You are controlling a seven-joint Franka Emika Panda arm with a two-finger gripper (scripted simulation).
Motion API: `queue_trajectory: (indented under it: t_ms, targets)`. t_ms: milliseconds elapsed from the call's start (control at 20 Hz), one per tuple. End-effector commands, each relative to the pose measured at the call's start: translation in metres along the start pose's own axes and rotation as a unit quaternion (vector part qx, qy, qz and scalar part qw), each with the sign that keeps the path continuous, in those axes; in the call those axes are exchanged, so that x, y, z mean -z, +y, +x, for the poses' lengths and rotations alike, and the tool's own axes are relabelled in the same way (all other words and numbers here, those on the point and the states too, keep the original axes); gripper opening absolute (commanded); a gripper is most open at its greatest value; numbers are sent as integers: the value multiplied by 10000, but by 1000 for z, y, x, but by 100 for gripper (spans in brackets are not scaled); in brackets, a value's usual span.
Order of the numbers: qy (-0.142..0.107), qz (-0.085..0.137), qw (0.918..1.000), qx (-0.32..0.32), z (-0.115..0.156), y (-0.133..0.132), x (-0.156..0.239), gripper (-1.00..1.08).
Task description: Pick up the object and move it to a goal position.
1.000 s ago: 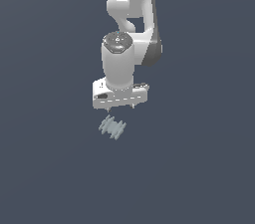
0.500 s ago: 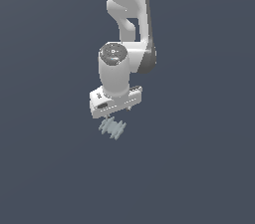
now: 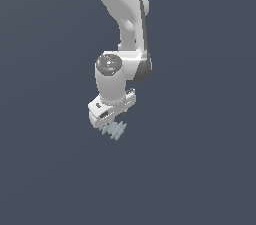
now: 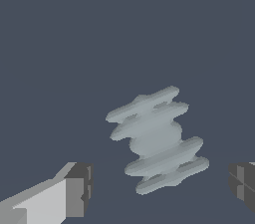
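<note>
Now fingers (image 4: 77,190) spread wide, lower than before, flanking ribbed object (image 4: 156,139) without touching it.

No readable text, labels, brands, numbers or signs in either view.

Arm vertical, wrist down; tool (image 4: 157,188) w/ fingers (image 4: 74,190) spread wide, gripping nothing.
</note>
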State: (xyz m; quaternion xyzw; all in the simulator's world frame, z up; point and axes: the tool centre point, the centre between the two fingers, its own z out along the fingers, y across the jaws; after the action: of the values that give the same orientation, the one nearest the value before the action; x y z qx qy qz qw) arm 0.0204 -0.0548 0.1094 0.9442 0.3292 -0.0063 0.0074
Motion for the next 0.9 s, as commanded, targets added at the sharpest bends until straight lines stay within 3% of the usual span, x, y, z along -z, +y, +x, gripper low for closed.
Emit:
queue_trajectory:
  t_ms: [0,450,850]
  targets:
    - [10,4,9995,325,-1,3,-7,100]
    - [53,22,9908,1353,-5,12,-31,100]
    - [84,30,9825,1859,-7,16,-43,100]
